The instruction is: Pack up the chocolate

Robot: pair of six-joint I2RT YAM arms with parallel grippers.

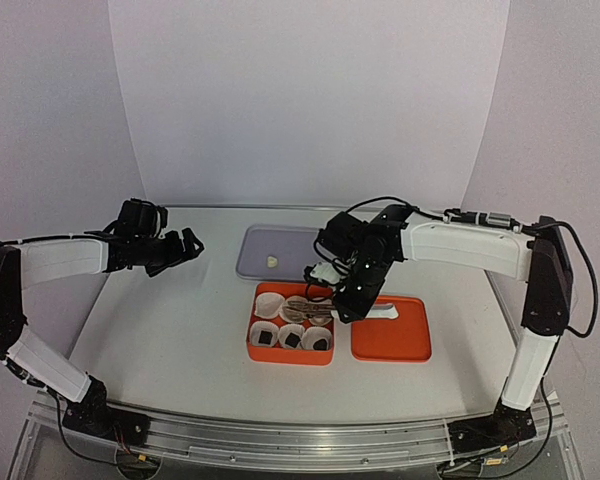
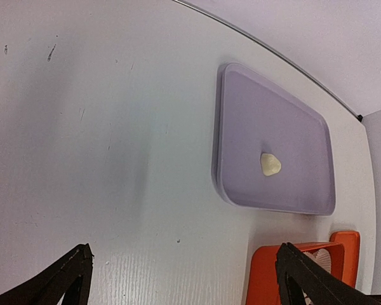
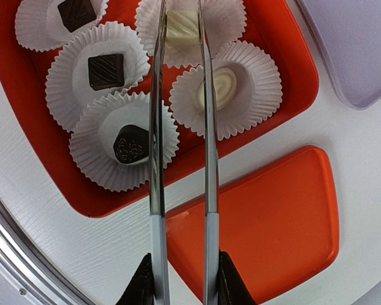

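My right gripper (image 3: 181,279) is shut on metal tongs (image 3: 156,127). The tong tips pinch a pale cream chocolate (image 3: 182,27) over a paper cup in the orange box (image 3: 298,70). Whether it rests in the cup I cannot tell. Three dark chocolates (image 3: 106,70) and one cream piece (image 3: 217,88) sit in other cups. In the top view the right gripper (image 1: 352,290) hangs just right of the box (image 1: 252,345). One cream piece (image 2: 270,164) lies on the lilac tray (image 2: 279,121). My left gripper (image 2: 184,254) is open and empty above the table, left of the tray.
The orange lid (image 1: 391,330) lies flat right of the box, under the tongs' handles in the right wrist view (image 3: 273,222). The lilac tray (image 1: 280,245) sits behind the box. The left gripper (image 1: 185,245) hovers at the far left of the table.
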